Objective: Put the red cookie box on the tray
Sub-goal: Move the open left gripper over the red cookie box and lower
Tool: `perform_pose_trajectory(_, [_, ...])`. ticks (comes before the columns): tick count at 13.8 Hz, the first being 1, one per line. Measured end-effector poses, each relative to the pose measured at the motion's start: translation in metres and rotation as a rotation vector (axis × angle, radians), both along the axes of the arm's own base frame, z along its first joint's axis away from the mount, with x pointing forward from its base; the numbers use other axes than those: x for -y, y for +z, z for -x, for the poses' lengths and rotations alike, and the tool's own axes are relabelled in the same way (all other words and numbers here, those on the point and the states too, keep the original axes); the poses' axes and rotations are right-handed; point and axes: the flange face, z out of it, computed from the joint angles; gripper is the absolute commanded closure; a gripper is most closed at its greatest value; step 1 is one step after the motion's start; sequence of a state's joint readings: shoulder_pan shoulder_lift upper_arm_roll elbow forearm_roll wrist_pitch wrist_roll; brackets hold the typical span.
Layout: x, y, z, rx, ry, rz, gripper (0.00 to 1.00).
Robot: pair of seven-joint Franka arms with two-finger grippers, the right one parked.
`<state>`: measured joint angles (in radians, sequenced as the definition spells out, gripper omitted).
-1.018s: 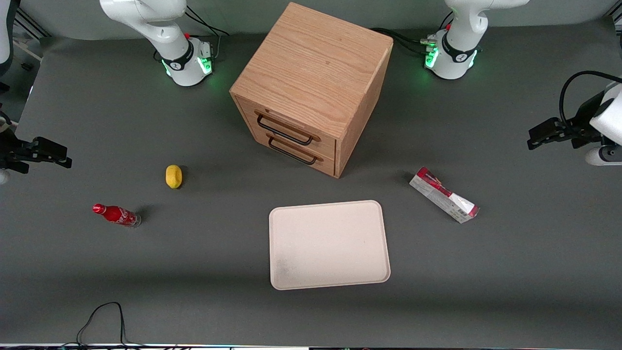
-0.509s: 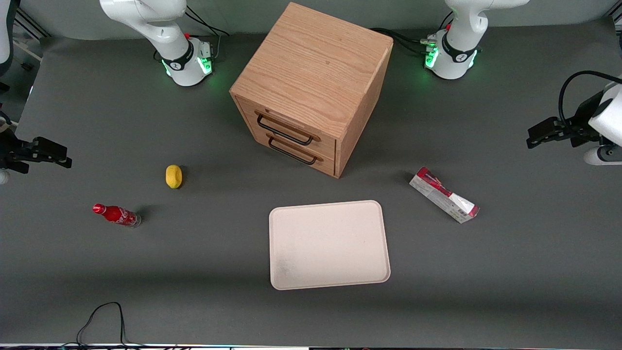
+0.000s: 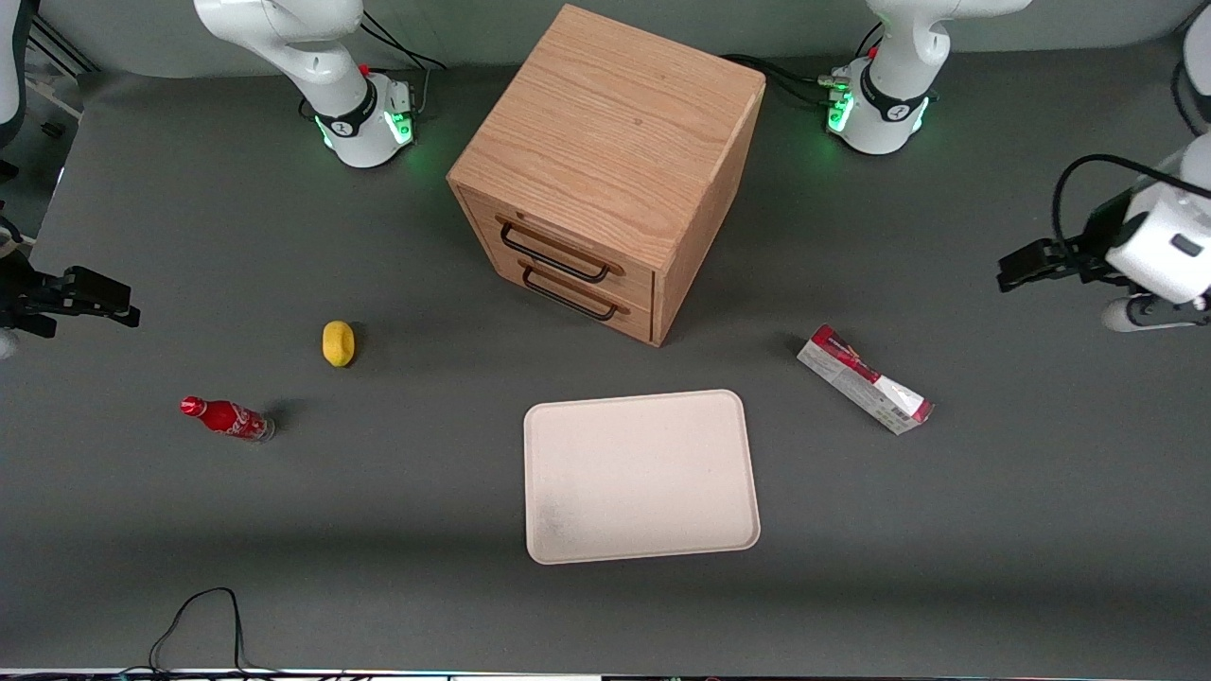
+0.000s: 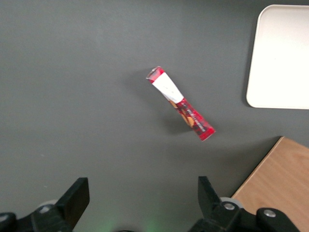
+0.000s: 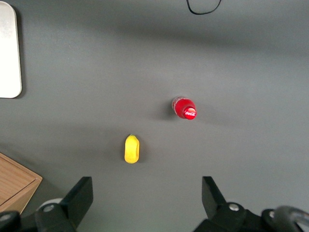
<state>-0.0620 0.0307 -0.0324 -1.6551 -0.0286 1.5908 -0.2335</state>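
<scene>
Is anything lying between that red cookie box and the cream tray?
No. In the front view only bare table separates the red cookie box from the tray; the open gripper hangs apart.

The bench (image 3: 284, 530) has a matt grey cover. The cabinet (image 3: 615, 142) is grained wood with dark metal handles (image 3: 553, 253). The tray (image 3: 640, 476) looks matt cream, the cookie box (image 3: 864, 379) printed cardboard.

The hand (image 3: 1017, 268) at 3 o'clock is black plastic.

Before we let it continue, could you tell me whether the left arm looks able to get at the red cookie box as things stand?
Probably yes. The red cookie box lies flat on the table with nothing on or against it; the tray and cabinet sit apart. The left hand, open and holding nothing, hovers above the working arm's end of the table.
</scene>
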Motion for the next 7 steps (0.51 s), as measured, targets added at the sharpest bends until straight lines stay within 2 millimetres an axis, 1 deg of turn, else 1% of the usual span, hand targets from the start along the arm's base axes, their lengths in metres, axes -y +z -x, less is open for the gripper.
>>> perform_pose_trajectory(3, [0.059, -0.022, 0.006, 0.006, 0.043, -0.012, 0.00])
perform_pose_trajectory(4, [0.075, -0.028, 0.009, 0.007, 0.060, -0.016, 0.00])
perform_pose_trajectory(5, [0.087, -0.033, 0.012, 0.009, 0.078, -0.019, 0.00])
perform_pose_trajectory(6, [0.095, -0.038, 0.014, 0.009, 0.097, -0.022, 0.00])
perform_pose_trajectory(7, [0.098, -0.042, 0.015, 0.003, 0.135, -0.028, 0.00])
